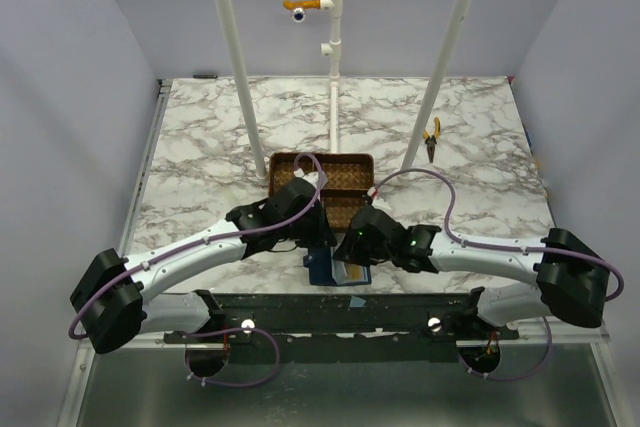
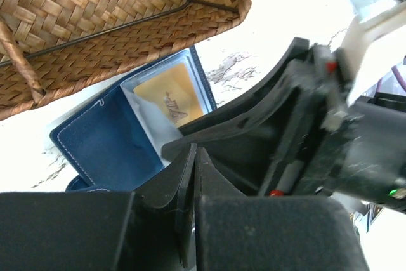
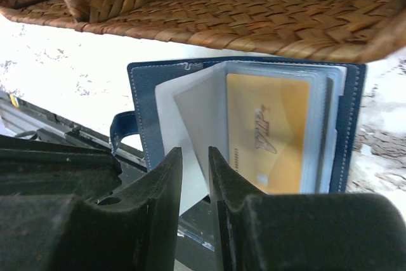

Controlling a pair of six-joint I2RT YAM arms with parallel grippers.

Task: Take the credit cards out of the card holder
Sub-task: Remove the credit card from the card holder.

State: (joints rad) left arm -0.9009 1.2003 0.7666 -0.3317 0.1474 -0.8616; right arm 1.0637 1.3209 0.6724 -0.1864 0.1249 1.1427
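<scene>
right wrist view: your right gripper [image 3: 195,157] is hovering slightly parted at the card holder [image 3: 143,93]; left gripper [image 2: 193,153] is sitting clenched; slanted print on the gold card [image 3: 266,125] is showing unreadable.

Left arm [image 1: 190,252], right arm [image 1: 490,252]: white tubular links, bulky black joint housings. Purple cable [image 1: 440,179] runs along each. Green light [image 1: 413,245] on right wrist. Left gripper [image 2: 193,153], right gripper [image 3: 195,157]: matte black, blunt wedge fingers; red marks [image 2: 330,66] on right wrist housing
</scene>
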